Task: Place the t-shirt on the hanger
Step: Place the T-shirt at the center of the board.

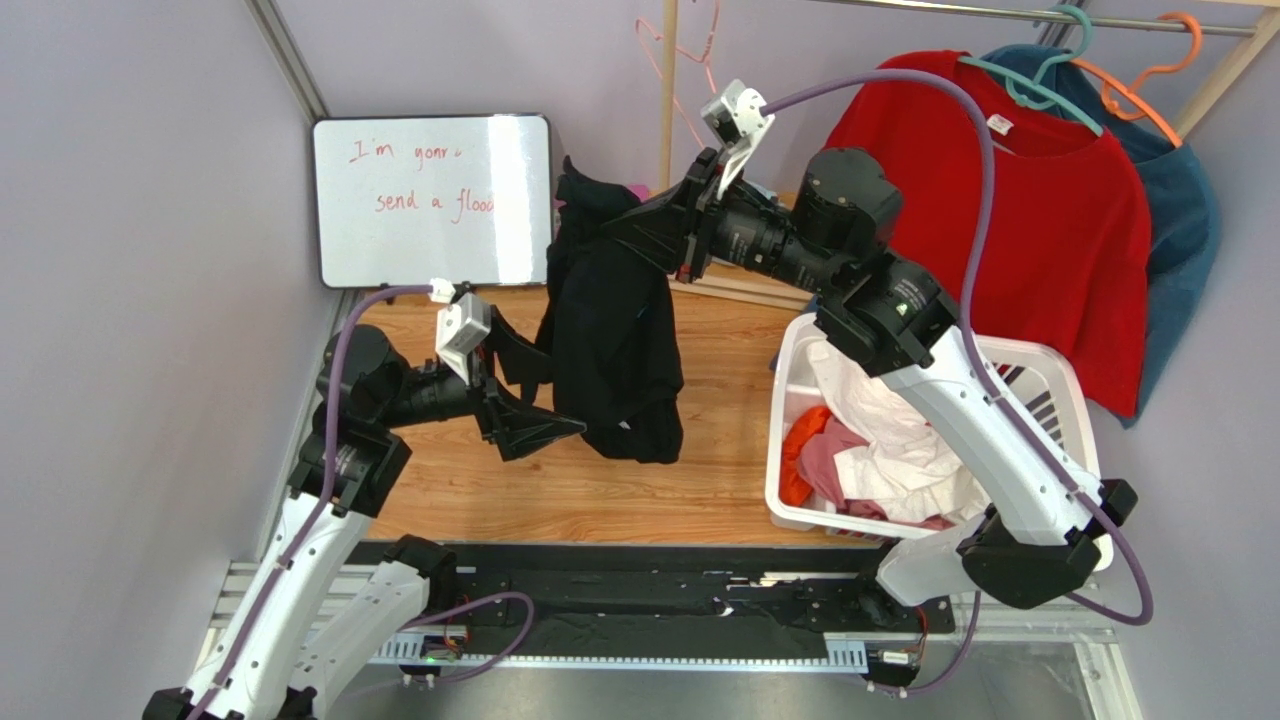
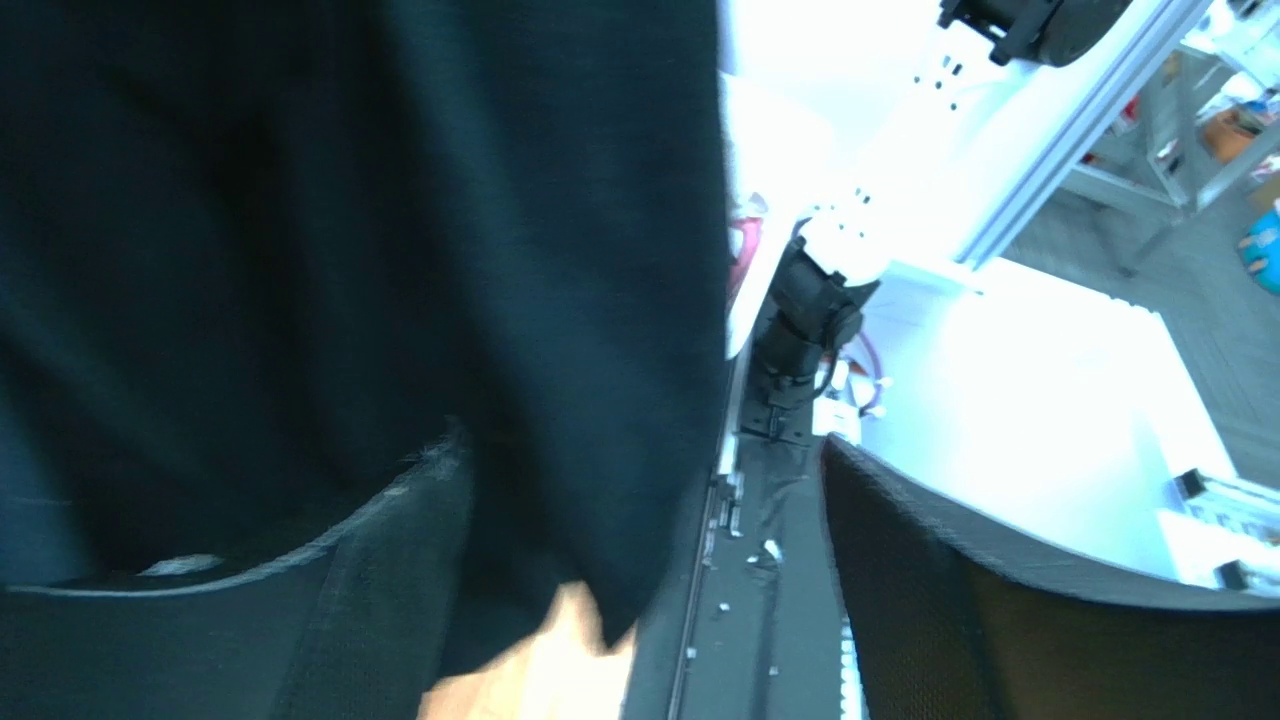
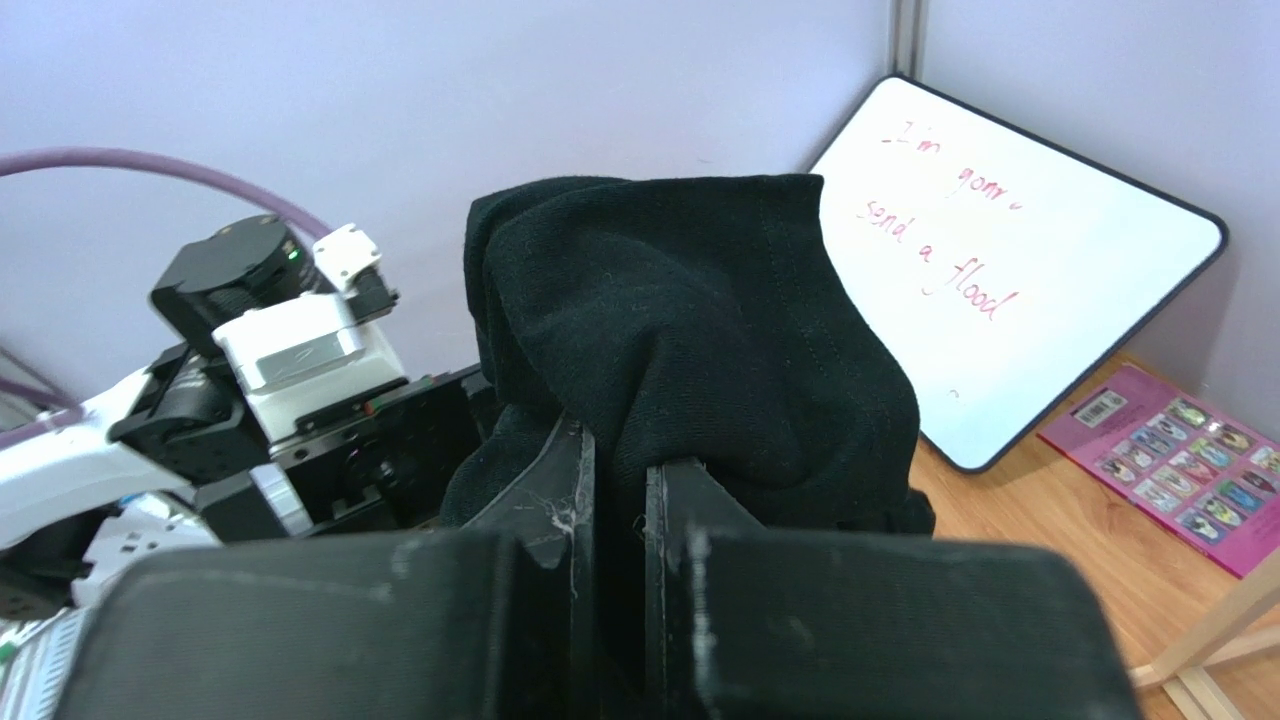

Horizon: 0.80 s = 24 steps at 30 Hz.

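Hanging from the right gripper in the top view, the black t-shirt droops in a bunched column above the wooden table, beside the whiteboard. That gripper is clamped on the cloth's upper bunch. The left gripper sits low, just beside the cloth's lower left edge, its fingers spread. The pink hanger shows only as thin wire high at the back, near the wooden rack post, close beside the right arm's wrist in the top view. On the right, a red t-shirt hangs on a teal hanger, with a teal-blue shirt on an orange hanger behind it. A white laundry basket of clothes stands under the right arm.

In the left wrist view, blurred black t-shirt fills the left and upper part. The left gripper gapes wide; the cloth drapes in front of one finger, while the other stands clear. Whether the cloth touches the finger cannot be told.

In the right wrist view, the right gripper is pinched tight on the t-shirt, which mounds over its fingertips. The whiteboard leans against the wall, and a pink card lies on the table.
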{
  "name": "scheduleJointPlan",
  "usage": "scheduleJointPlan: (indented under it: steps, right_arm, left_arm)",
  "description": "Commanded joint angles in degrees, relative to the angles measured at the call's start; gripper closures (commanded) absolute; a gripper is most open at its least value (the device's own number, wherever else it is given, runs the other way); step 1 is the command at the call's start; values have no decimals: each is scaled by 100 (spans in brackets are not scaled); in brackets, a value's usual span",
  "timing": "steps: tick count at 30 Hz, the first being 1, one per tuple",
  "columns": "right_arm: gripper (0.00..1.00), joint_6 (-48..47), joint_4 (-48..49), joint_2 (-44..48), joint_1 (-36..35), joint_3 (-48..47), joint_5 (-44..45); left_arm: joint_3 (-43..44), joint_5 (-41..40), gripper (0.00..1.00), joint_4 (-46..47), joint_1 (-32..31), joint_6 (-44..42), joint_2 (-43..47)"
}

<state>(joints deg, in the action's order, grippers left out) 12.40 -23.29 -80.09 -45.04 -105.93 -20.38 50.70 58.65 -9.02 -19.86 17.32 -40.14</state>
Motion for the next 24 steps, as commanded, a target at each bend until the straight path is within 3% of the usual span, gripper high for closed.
scheduleJointPlan:
  steps: [1,3,4,5,6,9,11,12,13,15,16,21,24]
  right_arm:
    - [100,-98,948,55,-14,-24,430]
    - [100,-89,1010,117,-14,107,456]
    - [100,-115,1037,152,-14,169,543]
    - [100,-185,1037,248,-14,265,596]
    - [100,-203,1037,301,-14,509,675]
    - [100,-169,1011,652,-14,1081,861]
    - [80,-46,766,915,-14,1784,589]
    - [69,-36,634,1004,-14,2030,431]
    - [42,-132,372,1100,-14,2450,82]
    - [14,-439,28,1372,-14,2787,-97]
    - [2,-1093,-339,1443,-14,2893,-324]
    - [0,-2943,-1151,1620,-5,2894,-896]
    - [0,-3603,-1266,1594,-5,2771,-1283]
  left_arm:
    - [-165,182,36,217,-27,185,-2]
    - [-96,-2,56,-246,-27,9,-90]
    - [-8,-168,82,-493,-18,-262,-169]
    - [184,-274,96,-766,-10,-386,-222]
    - [273,-371,100,-1203,8,-457,-266]
    - [458,-407,100,-1480,385,-554,-389]
    - [625,-538,100,-1602,587,-877,-520]
    - [913,-600,100,-1838,606,-1062,-617]
    - [1081,-618,100,-2006,615,-1247,-844]
    - [1599,-347,100,-2575,606,-1938,-1100]
    - [1758,-137,100,-2762,588,-2134,-1354]
    - [2892,-125,100,-4841,141,-4182,-2155]
    - [3165,22,100,-5424,-97,-4947,-2437]
